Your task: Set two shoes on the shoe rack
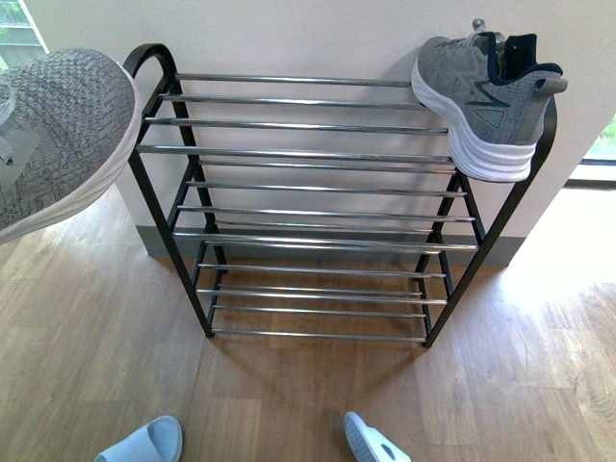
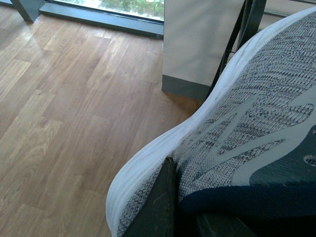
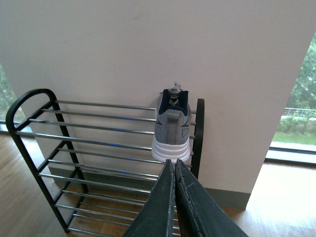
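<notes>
One sneaker racked, one aloft.
At left, left gripper pinches left sneaker, off rack's left end; right sneaker on top bars, far right; right gripper, fingers pressed together, facing it; slides on floor.

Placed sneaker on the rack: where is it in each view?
Front: placed sneaker upper right, on the top tier's right end.
Left wrist: absent; the held sneaker fills it.
Right wrist: same tier, heel toward camera.
Shared landmark: shoe rack's black frame.
</notes>
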`<state>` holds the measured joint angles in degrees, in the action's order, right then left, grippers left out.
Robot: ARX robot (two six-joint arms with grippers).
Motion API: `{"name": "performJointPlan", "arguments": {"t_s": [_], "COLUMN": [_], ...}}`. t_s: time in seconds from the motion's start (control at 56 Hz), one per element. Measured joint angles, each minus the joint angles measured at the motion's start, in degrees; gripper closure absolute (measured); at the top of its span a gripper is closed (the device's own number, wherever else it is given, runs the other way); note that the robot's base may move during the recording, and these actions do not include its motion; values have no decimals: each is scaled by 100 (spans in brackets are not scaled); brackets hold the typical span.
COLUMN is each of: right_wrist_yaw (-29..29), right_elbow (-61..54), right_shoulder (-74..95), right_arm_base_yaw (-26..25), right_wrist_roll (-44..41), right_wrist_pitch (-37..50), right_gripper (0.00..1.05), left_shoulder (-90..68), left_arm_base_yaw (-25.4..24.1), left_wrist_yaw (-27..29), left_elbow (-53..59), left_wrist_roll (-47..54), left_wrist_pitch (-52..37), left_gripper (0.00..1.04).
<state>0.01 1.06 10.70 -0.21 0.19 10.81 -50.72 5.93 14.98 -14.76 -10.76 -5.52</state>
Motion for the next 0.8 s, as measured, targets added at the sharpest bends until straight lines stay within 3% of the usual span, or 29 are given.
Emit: {"name": "performJointPlan", "arguments": {"t_s": [0.179, 0.5, 0.697, 0.804], "right_wrist_yaw": [0, 0, 0, -22], "right_elbow": [2, 2, 2, 2], "right_shoulder": [-848, -1034, -1038, -1038], "right_arm_base_yaw": [0, 9, 9, 9], "right_wrist_roll": [0, -4, -2, -2], "right_wrist_pitch": [-997, -1064, -1067, -1067], "right_gripper": [103, 101, 60, 45], "left_shoulder": [0, 0, 0, 0], "left_arm_base_yaw": [2, 2, 2, -2], "left_wrist_yaw": [0, 0, 0, 7], "left_elbow": [0, 0, 0, 0], "left_wrist_roll": [0, 0, 0, 0], "left_wrist_pitch": [0, 0, 0, 0], "left_gripper": [103, 103, 103, 103]}}
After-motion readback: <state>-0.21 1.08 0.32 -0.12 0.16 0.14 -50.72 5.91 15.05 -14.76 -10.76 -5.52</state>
